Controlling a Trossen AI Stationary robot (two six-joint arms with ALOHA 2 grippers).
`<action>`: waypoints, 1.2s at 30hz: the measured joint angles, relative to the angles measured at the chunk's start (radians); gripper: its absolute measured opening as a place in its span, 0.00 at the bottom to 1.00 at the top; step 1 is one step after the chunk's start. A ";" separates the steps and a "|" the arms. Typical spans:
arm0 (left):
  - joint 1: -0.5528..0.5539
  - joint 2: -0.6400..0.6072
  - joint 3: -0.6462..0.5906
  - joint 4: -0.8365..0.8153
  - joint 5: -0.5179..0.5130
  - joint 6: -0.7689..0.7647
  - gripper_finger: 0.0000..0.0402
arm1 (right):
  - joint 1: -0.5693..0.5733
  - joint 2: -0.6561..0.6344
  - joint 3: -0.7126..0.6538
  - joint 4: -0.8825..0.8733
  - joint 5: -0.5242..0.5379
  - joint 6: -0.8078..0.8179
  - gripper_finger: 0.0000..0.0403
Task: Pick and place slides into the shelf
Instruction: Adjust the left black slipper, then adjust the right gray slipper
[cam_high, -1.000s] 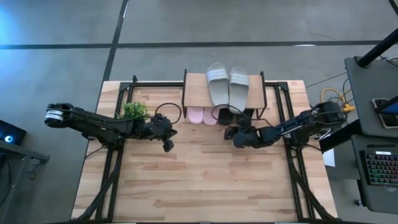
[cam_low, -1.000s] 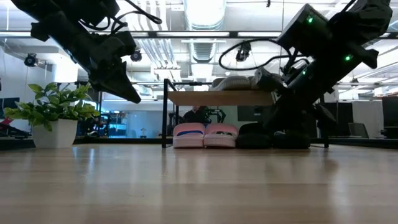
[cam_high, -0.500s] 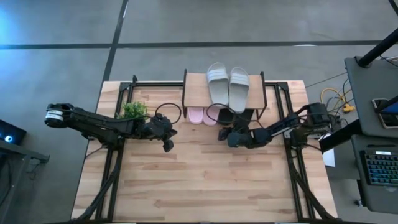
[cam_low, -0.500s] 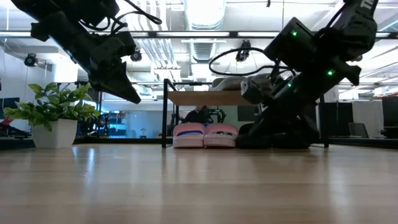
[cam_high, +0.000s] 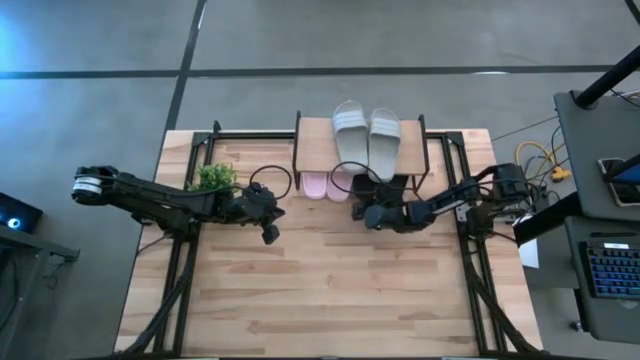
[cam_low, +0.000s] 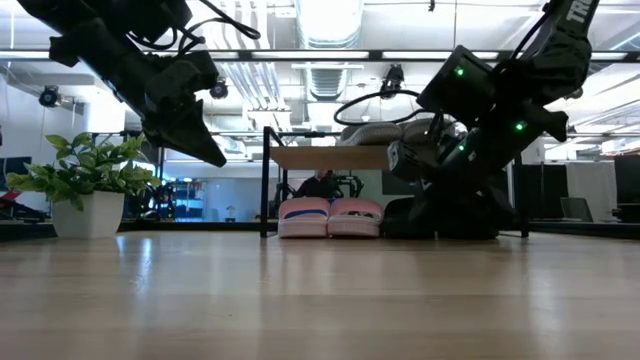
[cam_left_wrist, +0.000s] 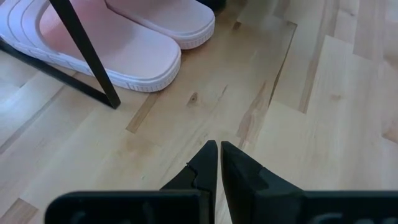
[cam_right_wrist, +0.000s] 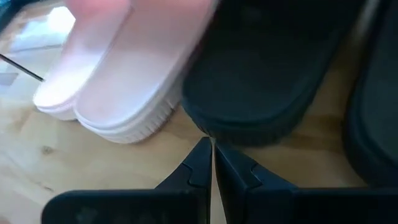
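The shelf (cam_high: 318, 148) stands at the table's far middle with the two grey slides (cam_high: 366, 138) on its plank top. Beneath it, on the table, lie the pink slides (cam_high: 325, 186) and, to their right, the black slides (cam_right_wrist: 261, 81). My right gripper (cam_right_wrist: 209, 144) is shut, low in front of the shelf, its tips at the near end of the left black slide. My left gripper (cam_high: 270, 236) hangs shut above bare table, left of the shelf, touching nothing. My right gripper has its shut fingertips (cam_right_wrist: 202, 152) against the near end of the left black slide's sole (cam_right_wrist: 214, 132), beside the pink slide. The fingers slant down from the table's near right side. The slide lies flat on the table under the shelf.
A small potted plant (cam_high: 213, 178) stands at the far left, beside the left arm. The shelf's thin black leg (cam_left_wrist: 87, 53) stands to the left of the pink slides (cam_left_wrist: 124, 43). Bare wood stretches toward the table's near edge (cam_high: 320, 300).
My right gripper has sunk and gone toward the table's left, in to the black slide under the shelf, rolling a little and staying shut.
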 joint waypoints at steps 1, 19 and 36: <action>0.000 0.000 0.000 0.000 0.000 0.000 0.02 | 0.002 0.000 0.000 -0.014 -0.002 0.012 0.03; 0.000 0.000 0.002 0.084 0.016 0.001 0.02 | 0.181 -0.283 0.000 -0.044 -0.203 -0.118 0.03; 0.000 -0.002 0.081 0.122 0.038 -0.009 0.02 | 0.257 -0.717 -0.002 -0.211 0.071 -0.214 0.03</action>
